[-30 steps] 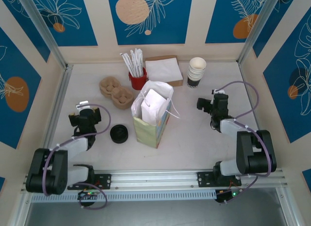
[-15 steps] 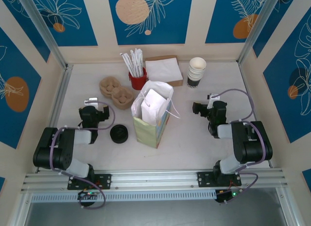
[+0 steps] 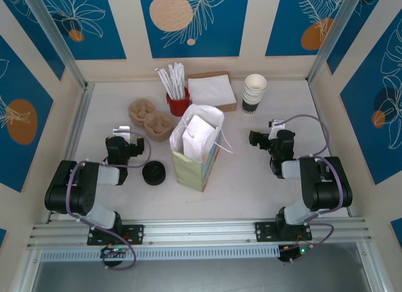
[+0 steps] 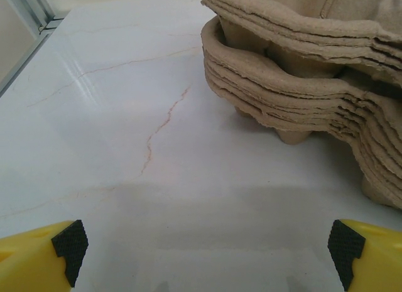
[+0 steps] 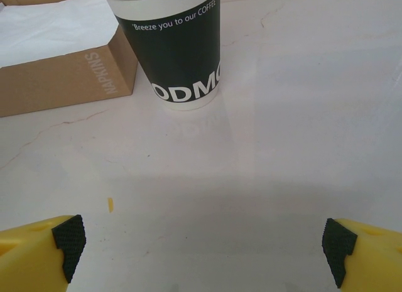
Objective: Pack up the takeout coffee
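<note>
The top camera looks down from above and behind over the whole table (image 3: 251, 179). Wrist cameras skim low: left close to the pulp cup carriers (image 4: 301, 72), right close to the paper cup stack (image 5: 179, 47); both things show overhead too.

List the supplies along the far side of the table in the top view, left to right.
Stack of pulp cup carriers → red holder of wrapped straws → napkin box → stacked paper cups.
</note>
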